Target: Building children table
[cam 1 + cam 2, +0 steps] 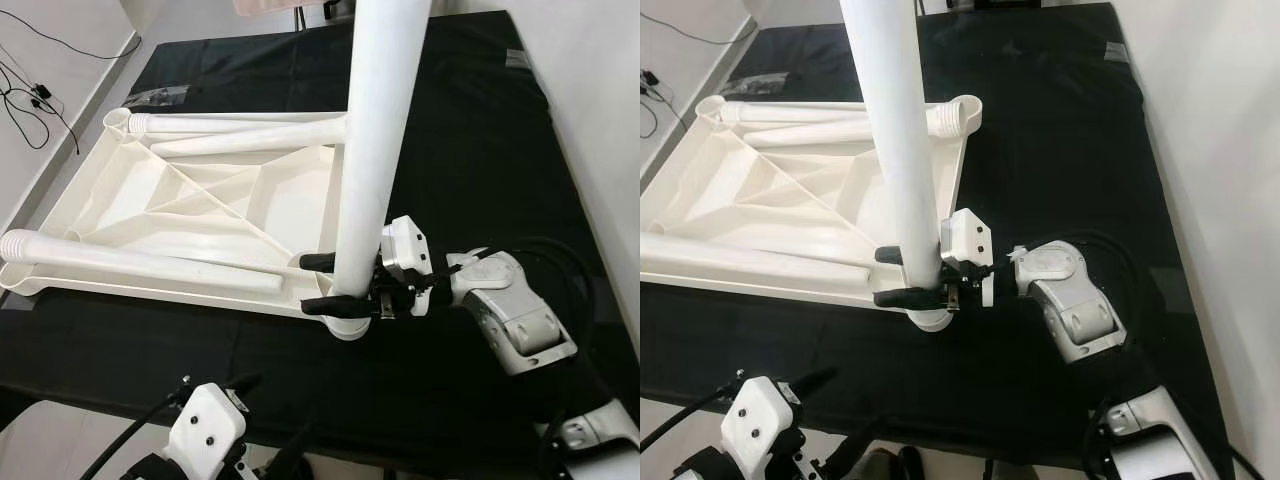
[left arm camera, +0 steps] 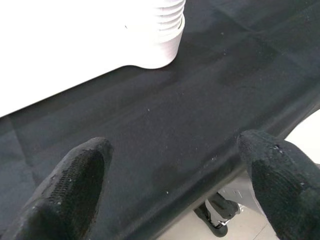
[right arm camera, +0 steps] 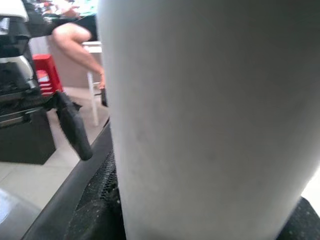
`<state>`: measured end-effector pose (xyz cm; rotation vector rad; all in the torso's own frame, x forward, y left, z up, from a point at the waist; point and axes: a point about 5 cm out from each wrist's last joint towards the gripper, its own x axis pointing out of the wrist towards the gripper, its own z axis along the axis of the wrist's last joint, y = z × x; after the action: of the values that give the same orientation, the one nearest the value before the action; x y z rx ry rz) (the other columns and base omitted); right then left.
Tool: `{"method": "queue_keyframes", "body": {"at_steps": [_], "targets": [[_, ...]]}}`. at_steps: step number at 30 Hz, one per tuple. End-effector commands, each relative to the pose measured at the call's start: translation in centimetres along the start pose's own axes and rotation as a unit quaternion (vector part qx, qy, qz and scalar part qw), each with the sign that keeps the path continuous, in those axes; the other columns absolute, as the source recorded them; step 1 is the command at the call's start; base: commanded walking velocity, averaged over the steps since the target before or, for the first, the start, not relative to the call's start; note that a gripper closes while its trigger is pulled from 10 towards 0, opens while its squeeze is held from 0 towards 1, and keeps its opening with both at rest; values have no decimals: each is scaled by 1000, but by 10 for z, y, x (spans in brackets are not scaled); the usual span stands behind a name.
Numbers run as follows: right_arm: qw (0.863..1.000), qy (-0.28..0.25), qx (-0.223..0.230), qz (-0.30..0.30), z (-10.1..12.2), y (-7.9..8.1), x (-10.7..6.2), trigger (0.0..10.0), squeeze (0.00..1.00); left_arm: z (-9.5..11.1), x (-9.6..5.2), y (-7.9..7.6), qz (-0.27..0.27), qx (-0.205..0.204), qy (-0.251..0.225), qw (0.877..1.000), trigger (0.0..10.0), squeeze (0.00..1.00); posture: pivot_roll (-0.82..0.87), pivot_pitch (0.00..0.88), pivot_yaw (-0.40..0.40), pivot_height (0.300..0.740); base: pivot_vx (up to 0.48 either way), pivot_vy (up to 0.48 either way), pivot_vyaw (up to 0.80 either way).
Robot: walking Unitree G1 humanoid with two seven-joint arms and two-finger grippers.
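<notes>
White plastic tabletop (image 1: 200, 215) lies upside down on a black cloth (image 1: 480, 150), ribbed underside facing up. One white leg (image 1: 375, 150) stands upright at its near right corner, foot in the corner socket (image 1: 345, 325) — it rises past the top of the head views. Three more legs lie loose inside the tray-like underside: one along the near edge (image 1: 140, 265) w/ its threaded end at the near left corner, two along the far edge (image 1: 240, 140). A threaded leg end lies at the far right corner.

Right tool (image 1: 320, 285) pinches the upright leg low down, just above the socket; one black finger each side, pressed against the tube. Right wrist view: leg surface (image 3: 210, 120) up close, a red stool (image 3: 45, 75) and a person's leg (image 3: 75, 42) in the background.

Left tool (image 2: 175, 175) hangs low at the near edge of the cloth, fingers (image 2: 75, 185) spread apart, holding nothing; its wrist view looks over the cloth at a ribbed leg end at the corner. Its white wrist housing (image 1: 205, 430) sits at the bottom of the head views.

Black cables (image 1: 30, 100) trail on the light floor, far left.
</notes>
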<state>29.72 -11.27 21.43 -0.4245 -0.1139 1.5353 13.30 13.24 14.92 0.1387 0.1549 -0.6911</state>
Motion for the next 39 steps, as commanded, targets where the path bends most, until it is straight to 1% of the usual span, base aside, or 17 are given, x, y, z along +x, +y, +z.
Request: {"method": "queue_keyframes", "body": {"at_steps": [1,4,5,6,7,10,11,13,15,16,17,22,24,30,35,38,39], "targets": [[989,103,53,92,-37,23,1,10000,0,-7,-2,-1,0,-4,21,1000,10000,0,21,250,89,740,0,0,0],[987,107,50,105,-37,18,1,10000,0,-7,-3,-2,-1,-5,21,1000,10000,0,24,251,87,740,0,0,0],[987,107,45,115,-36,11,1,10000,0,-6,-3,-2,-2,-6,21,1000,10000,0,29,252,83,740,0,0,0],[987,107,45,115,-36,11,1,10000,0,-6,-3,-2,-2,-6,21,1000,10000,0,29,252,83,740,0,0,0],[987,102,44,119,-34,4,2,10000,0,-6,-3,-3,-2,-6,21,1000,10000,0,32,257,82,740,0,0,0],[987,87,50,122,-29,-2,3,10000,0,-6,-4,-3,-1,-7,20,1000,10000,0,34,260,82,740,0,0,0],[989,60,58,122,-21,-9,5,10000,0,-5,-4,-4,0,-9,20,1000,10000,0,39,268,80,740,0,0,0],[989,60,58,122,-21,-9,5,10000,0,-5,-4,-4,0,-9,20,1000,10000,0,39,268,80,740,0,0,0],[989,-5,83,121,-6,-20,8,10000,0,-5,-5,-4,1,-12,19,1000,10000,0,38,272,79,740,0,0,0],[989,-5,83,121,-6,-20,8,10000,0,-5,-5,-4,1,-12,19,1000,10000,0,38,272,79,740,0,0,0],[988,-21,89,122,-2,-22,8,10000,0,-4,-5,-4,1,-14,19,1000,10000,0,40,275,77,740,0,0,0],[987,-5,86,133,-4,-23,7,10000,0,-4,-5,-5,1,-15,18,1000,10000,0,41,280,78,740,0,0,0],[983,17,95,158,-8,-22,7,10000,0,-3,-5,-5,1,-17,17,1000,10000,0,38,287,77,740,0,0,0],[979,13,115,168,-10,-25,8,10000,0,-3,-5,-5,1,-19,16,1000,10000,0,39,290,73,740,0,0,0],[979,27,105,174,-17,-25,13,10000,0,-2,-7,-6,2,-18,17,1000,10000,0,52,297,75,740,0,0,0],[978,42,91,184,-20,-23,18,10000,0,-2,-8,-6,3,-18,18,1000,10000,0,57,301,79,740,0,0,0],[977,53,78,190,-22,-22,20,10000,0,-2,-8,-6,2,-18,19,1000,10000,0,61,302,80,740,0,0,0]]}}
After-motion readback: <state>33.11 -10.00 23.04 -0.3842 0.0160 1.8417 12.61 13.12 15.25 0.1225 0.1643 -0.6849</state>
